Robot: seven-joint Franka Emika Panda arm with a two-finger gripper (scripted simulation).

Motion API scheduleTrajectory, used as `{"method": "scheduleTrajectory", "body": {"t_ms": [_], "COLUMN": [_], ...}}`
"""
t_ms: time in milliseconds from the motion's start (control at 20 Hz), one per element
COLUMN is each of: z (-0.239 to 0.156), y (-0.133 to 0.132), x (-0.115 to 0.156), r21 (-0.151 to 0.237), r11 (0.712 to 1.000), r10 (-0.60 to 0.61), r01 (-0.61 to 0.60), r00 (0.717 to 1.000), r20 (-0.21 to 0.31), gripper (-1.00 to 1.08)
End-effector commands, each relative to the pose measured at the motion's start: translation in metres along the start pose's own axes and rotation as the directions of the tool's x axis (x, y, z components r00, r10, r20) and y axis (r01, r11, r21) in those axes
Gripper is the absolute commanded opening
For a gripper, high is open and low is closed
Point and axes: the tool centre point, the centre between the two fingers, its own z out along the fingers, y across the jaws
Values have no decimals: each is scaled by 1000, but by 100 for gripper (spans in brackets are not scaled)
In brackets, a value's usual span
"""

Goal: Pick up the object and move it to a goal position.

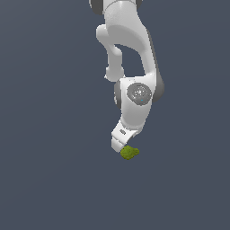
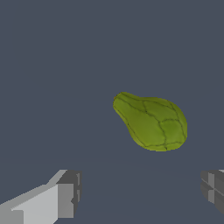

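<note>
panda arm [image 1: 130,58], shown descending from above in the exterior view, white links folded down toward a plain dark grey-blue ground [image 1: 49,179] that fills both views without visible edge, wall or marker. no goal marker can be seen in either picture.

gripper [image 1: 120,144], at the low end of the arm. in the wrist view the gripper [image 2: 140,192] is released: its two fingers [image 2: 65,194] stand wide apart with bare ground between them, nothing held. in the exterior view the jaws are too small to read.

object [image 2: 152,123], a lumpy olive-green pear-like blob, veined surface, narrow end and broad end plainly distinct. it lies ahead of the fingertips, not between them, and sits nearer the partly cropped finger than the fully shown one. in the exterior view the object [image 1: 129,152] appears just beside and slightly below the gripper tip; whether they touch cannot be told there, though the wrist view shows clear ground between.

step in hand, by judgement: the approach before the grasp; pick-up not yet done. the next move likely calls for carrying the open jaws forward and sideways until the blob is centred in the gap, lowering, then closing across its body.

open room: ground around the gripper and blob is bare on every visible side, so no obstacle constrains the approach or a later lift.
</note>
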Motion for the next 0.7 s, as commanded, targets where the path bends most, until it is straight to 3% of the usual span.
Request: {"method": "scheduleTrajectory", "body": {"t_ms": [0,250,650], "z": [2,7,13], "y": [3,10,19], "x": [5,16,30], "r21": [-5,-15,-32], "r11": [997,976,912], "r10": [-75,-217,-410], "r01": [75,217,409], "r00": [997,976,912], "r20": [-3,-9,-15], "gripper": [100,100,100]}}
